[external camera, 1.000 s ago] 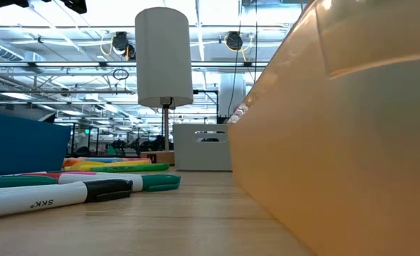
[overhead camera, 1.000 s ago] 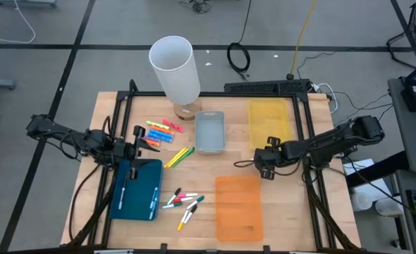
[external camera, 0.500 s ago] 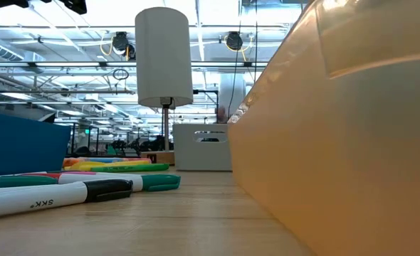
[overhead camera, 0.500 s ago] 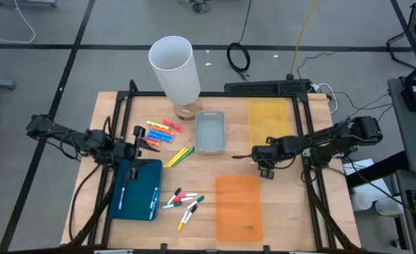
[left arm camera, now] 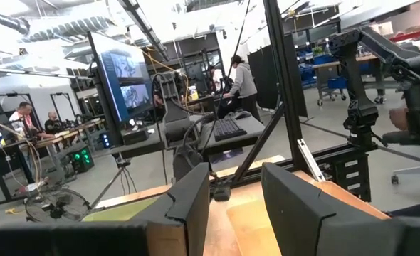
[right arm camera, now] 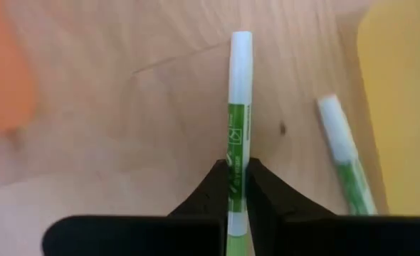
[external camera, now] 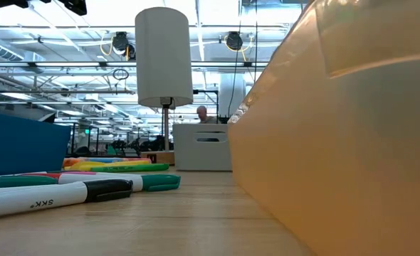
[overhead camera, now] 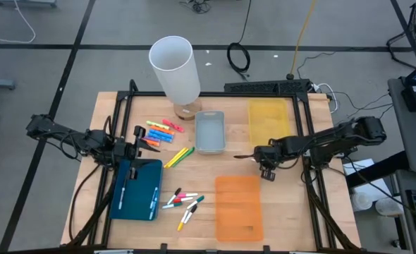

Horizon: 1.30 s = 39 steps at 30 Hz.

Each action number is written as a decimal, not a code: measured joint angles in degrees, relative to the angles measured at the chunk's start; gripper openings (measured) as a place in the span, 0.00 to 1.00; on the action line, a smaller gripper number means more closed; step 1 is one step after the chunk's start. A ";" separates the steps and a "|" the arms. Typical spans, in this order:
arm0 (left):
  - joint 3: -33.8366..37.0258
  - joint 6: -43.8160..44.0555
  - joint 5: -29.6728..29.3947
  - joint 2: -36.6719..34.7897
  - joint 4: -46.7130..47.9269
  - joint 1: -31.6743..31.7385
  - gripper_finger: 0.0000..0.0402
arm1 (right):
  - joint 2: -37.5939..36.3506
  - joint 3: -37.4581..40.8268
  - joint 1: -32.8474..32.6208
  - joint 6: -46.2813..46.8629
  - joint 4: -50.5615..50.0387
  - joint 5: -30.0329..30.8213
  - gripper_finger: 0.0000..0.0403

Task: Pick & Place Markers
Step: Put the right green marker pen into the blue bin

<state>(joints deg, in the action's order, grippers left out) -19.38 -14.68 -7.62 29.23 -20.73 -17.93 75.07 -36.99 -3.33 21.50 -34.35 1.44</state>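
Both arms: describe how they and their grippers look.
The left arm and right arm are dark, slim and jointed, trailing black cables. The left gripper and right gripper each have two dark, angular fingers. No markings show.

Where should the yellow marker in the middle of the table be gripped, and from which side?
Grip the yellow marker mid-barrel, from straight above, fingers across its diagonal axis: it lies flat on the table. The green marker lies close alongside, so a free end may be safer. The open left end effector is nearest.
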 joint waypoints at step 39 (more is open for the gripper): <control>-12.78 14.60 -4.69 45.13 -24.04 2.90 0.68 | 4.86 -0.33 -15.09 -33.47 83.65 2.74 0.03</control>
<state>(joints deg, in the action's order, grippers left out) -32.16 -0.08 -12.31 74.36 -44.77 -15.03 79.93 -37.32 -18.43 -11.97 49.30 4.19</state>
